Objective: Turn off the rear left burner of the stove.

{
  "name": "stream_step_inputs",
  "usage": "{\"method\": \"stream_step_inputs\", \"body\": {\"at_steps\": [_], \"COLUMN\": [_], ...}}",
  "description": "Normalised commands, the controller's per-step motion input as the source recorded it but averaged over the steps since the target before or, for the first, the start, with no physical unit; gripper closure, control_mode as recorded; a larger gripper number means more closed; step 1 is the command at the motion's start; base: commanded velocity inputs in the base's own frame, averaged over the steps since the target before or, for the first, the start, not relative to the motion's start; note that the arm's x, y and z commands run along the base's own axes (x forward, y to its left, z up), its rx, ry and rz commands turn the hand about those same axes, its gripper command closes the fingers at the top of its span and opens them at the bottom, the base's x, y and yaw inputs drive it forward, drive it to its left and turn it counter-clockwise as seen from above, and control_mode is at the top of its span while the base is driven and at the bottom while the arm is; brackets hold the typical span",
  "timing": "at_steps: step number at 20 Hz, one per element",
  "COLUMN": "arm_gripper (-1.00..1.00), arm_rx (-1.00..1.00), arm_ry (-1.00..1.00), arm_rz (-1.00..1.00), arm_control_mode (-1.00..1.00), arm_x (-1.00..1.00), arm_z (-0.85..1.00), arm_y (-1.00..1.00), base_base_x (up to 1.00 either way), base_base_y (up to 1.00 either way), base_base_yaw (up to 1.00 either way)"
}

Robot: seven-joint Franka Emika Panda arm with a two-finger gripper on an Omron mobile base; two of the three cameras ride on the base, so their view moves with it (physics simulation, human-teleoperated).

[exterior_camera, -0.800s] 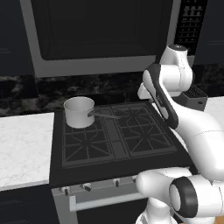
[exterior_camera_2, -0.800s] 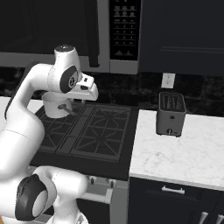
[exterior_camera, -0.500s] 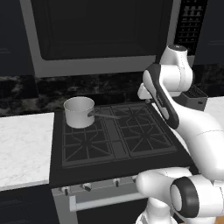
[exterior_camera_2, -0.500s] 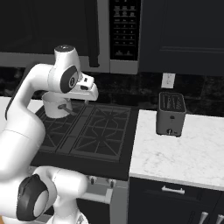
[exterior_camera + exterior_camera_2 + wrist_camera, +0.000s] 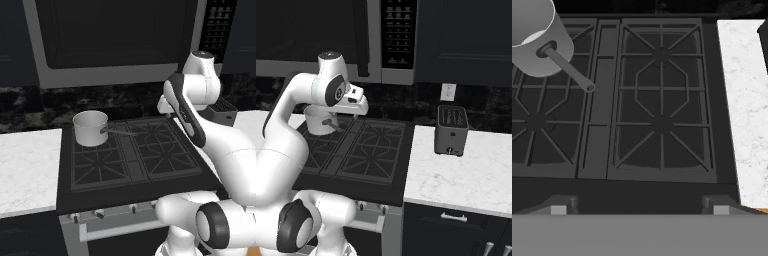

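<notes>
**A:** Start nearest the base. What sits at the front, and why does it matter?

**B:** The silver front panel of the wide black gas stove (image 5: 130,167), with its row of small knobs (image 5: 100,214) above a bar handle (image 5: 120,231). One of those knobs should govern the burner, so my guess is the work gets done there and not on the grate.

**A:** And the pincer?

**B:** The two-finger pincer (image 5: 639,206) hangs high over the cooktop, aimed down at it. Its two grey tips stand wide apart at the bottom of the hand view, with nothing between them. I judge it is raised like this to survey the stove before going down to the panel.

**A:** Where is the rear left burner?

**B:** The square black cast-iron rear left burner (image 5: 95,142) lies at the far left of the cooktop, close to the backsplash. A silver-grey saucepan (image 5: 90,128) stands on it, its long handle pointing right towards the centre strip.

**A:** Anything further off?

**B:** A dark toaster (image 5: 451,130) on the white marble tabletop (image 5: 466,172) to the right, well apart from the stove.
</notes>
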Motion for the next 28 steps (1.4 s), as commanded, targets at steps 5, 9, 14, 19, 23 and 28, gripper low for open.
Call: {"method": "stream_step_inputs", "body": {"at_steps": [5, 9, 14, 19, 23, 28], "arm_gripper": [-1.00, -1.00, -1.00, -1.00, -1.00, -1.00], "arm_rx": [0.00, -0.02, -0.27, -0.42, -0.30, -0.26], "arm_ry": [0.00, -0.02, -0.06, -0.13, -0.11, -0.03], "arm_rz": [0.00, 0.00, 0.10, 0.18, 0.16, 0.19], "arm_control_mode": [-1.00, -1.00, -1.00, -1.00, -1.00, -1.00], "arm_x": [0.00, -0.06, -0.75, -1.00, -1.00, -0.98], "arm_z": [0.00, 0.00, -0.21, -0.44, -0.34, -0.35], "arm_y": [0.00, 0.07, 0.81, 1.00, 1.00, 1.00], "base_base_x": [0.00, 0.00, 0.00, 0.00, 0.00, 0.00], "base_base_y": [0.00, 0.00, 0.00, 0.00, 0.00, 0.00], "base_base_yaw": [0.00, 0.00, 0.00, 0.00, 0.00, 0.00]}}
